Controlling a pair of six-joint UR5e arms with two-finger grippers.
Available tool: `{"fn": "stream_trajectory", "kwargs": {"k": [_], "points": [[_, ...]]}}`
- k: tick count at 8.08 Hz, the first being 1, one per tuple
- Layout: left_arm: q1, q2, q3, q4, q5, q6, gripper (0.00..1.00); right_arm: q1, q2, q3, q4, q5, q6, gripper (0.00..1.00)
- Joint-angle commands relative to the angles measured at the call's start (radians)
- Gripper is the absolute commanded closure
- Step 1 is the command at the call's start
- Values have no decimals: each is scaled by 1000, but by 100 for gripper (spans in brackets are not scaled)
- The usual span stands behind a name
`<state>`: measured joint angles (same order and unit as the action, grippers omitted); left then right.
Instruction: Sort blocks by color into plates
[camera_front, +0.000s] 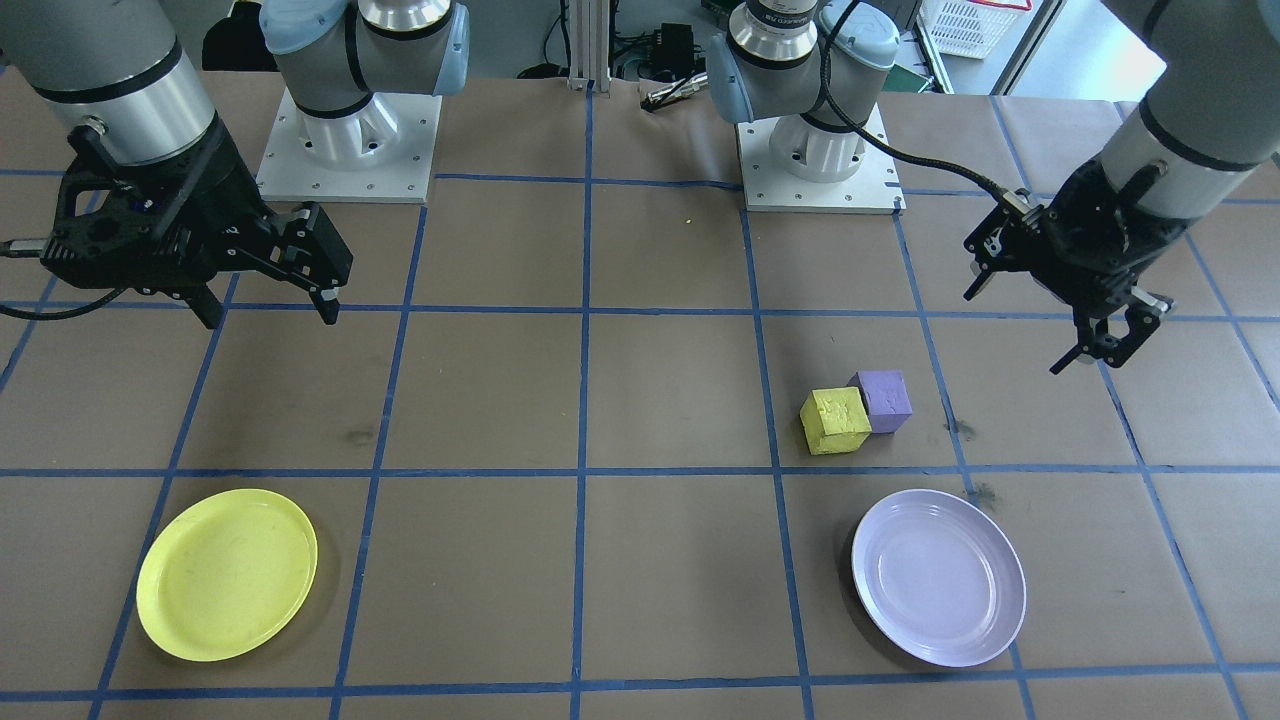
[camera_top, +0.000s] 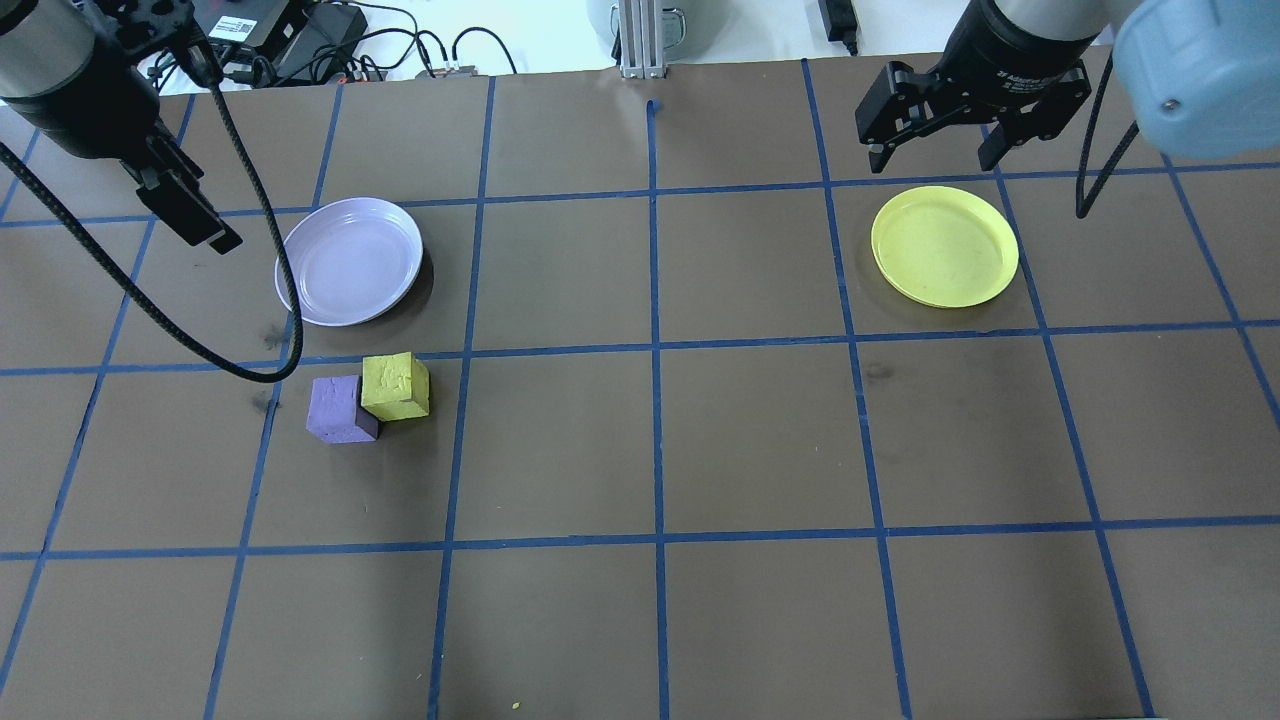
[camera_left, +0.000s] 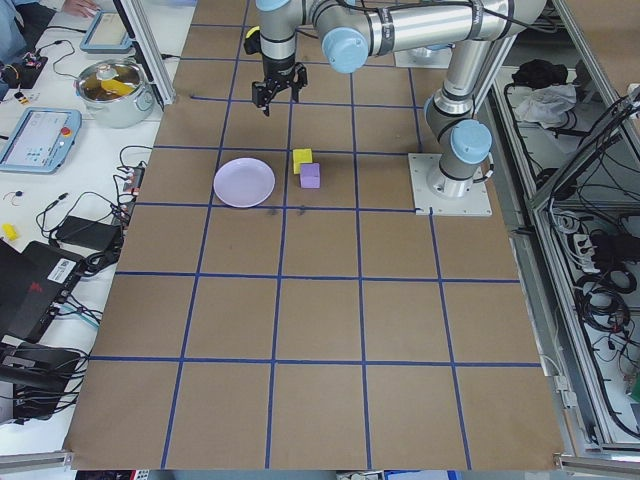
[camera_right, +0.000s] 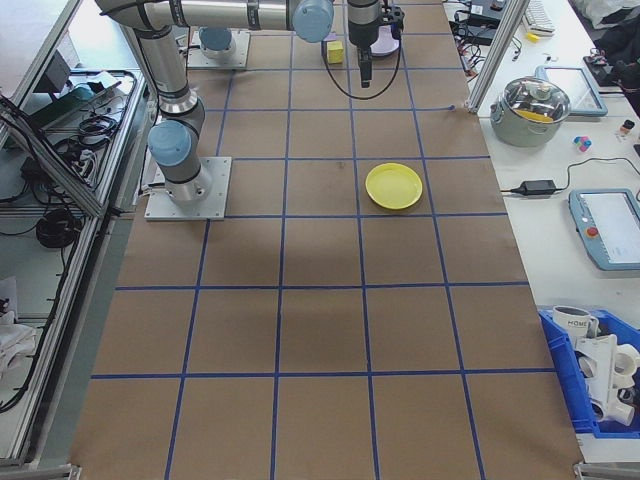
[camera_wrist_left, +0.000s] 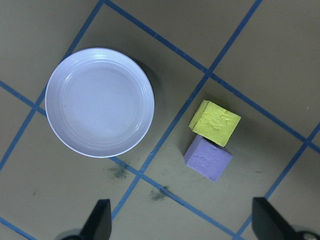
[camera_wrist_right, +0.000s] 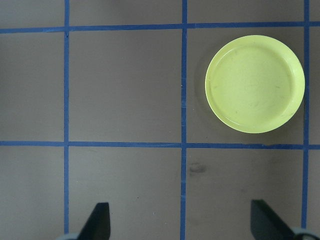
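Overhead exterior view shows the start of the work: both blocks lie on the tabletop (camera_top: 700, 450) and no plate has a block in it. The left claw (camera_top: 190, 215) hangs high in the air, spread wide and empty; in the left wrist-mounted view its two fingertips (camera_wrist_left: 100, 220) stand far apart at the bottom corners. The right claw (camera_top: 935, 125) is also wide and empty, and it hovers just beside the yellow plate (camera_top: 944, 246), at the plate's far edge.

The yellow block (camera_top: 395, 386) and the purple block (camera_top: 340, 409) sit touching each other, corner against side. From the left claw, they are near, a little forward and toward the centre of the tabletop, and the lavender plate (camera_top: 349, 260) is off to one side, just beside them. From the right claw, the blocks are well apart, across the whole tabletop.

I judge that the first pick is not yet begun. The next move probably belongs to the left claw: to come over one block, turn so that the fingers close on two free faces, and go down. Because the blocks touch, the fingers must not push the neighbour. The purple block has a short way to the lavender plate. The yellow block has a long way, so maybe a hand-over or a reach across is needed.
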<state>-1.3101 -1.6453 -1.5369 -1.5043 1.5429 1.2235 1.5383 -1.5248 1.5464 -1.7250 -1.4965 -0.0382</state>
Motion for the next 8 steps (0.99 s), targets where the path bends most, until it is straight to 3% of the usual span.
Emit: {"fn": "stream_trajectory", "kwargs": {"k": [1, 2, 4, 6, 8], "points": [[8, -94, -28, 138, 46, 363, 0, 0, -9, 14, 5, 30, -2, 0], [8, -111, -52, 150, 43, 366, 0, -1, -9, 12, 22, -19, -2, 0], [8, -133, -165, 359, 37, 335, 0, 0, -6, 11, 21, -31, -2, 0], [8, -130, -311, 490, 49, 135, 0, 0, -2, 9, 13, -24, -2, 0], [-3, -122, -331, 480, 49, 207, 0, -3, -30, 7, 91, -37, -2, 0]]}}
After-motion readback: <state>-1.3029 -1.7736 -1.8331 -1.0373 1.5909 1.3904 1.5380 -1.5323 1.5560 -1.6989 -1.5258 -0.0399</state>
